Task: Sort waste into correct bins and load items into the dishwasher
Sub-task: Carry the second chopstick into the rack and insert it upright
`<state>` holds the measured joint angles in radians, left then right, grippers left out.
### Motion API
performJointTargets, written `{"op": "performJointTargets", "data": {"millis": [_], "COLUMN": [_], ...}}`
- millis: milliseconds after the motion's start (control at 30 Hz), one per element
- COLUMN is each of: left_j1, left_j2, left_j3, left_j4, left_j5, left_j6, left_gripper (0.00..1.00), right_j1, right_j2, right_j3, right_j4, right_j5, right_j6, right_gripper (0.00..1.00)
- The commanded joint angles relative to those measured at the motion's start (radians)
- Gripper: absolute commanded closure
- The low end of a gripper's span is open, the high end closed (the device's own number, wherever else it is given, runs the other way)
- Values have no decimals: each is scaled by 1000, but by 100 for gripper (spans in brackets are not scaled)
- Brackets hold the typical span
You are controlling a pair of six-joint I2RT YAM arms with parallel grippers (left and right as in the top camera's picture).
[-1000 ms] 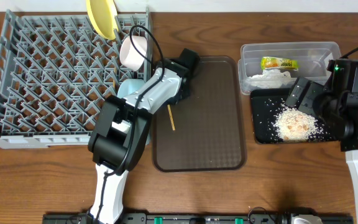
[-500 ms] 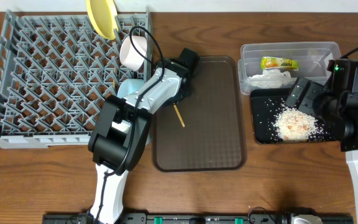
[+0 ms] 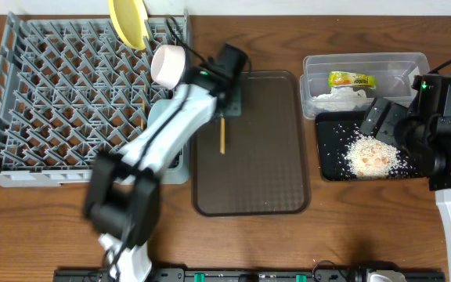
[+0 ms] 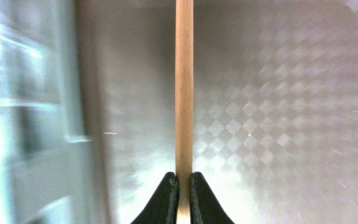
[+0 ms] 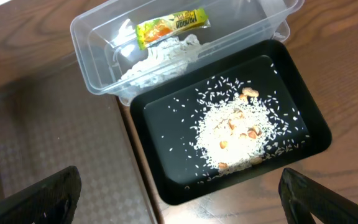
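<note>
The left fingers (image 4: 166, 198) are clamped on one end of a wooden chopstick (image 4: 184, 87), held over the brown tray (image 3: 265, 157) just beside the dish rack (image 3: 53, 94), evidently for loading, while the right fingers (image 5: 42, 193) hang wide open and empty above the black tray (image 5: 166, 168).

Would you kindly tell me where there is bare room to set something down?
Brown serving tray, bare right of the chopstick in the left gripper; dish rack, free left of the yellow plate. Crowded: clear tub, black tray.
</note>
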<state>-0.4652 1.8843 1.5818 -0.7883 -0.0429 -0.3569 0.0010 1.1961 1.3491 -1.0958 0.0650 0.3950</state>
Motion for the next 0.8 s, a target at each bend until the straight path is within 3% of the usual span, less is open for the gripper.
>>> {"op": "performJointTargets", "data": {"millis": [0, 200, 300, 567, 767], "left_j1": [51, 177, 251, 417, 449], "left_j2": [-144, -241, -238, -224, -185], "left_j3": [32, 32, 11, -116, -151], "left_j4": [-50, -174, -201, -88, -32], "left_j5": [-138, -266, -273, -253, -171], "left_j6": [175, 347, 373, 446, 462], "left_gripper": [92, 92, 92, 92, 92], "right_j1": [-9, -9, -9, -9, -9], "right_j2": [2, 2, 2, 2, 2], "right_j3": [10, 10, 10, 10, 10], "right_j4": [0, 0, 0, 0, 0], "right_j5": [13, 13, 13, 13, 13], "right_j6": [8, 8, 8, 8, 8], "right_gripper": [1, 1, 1, 1, 1]}}
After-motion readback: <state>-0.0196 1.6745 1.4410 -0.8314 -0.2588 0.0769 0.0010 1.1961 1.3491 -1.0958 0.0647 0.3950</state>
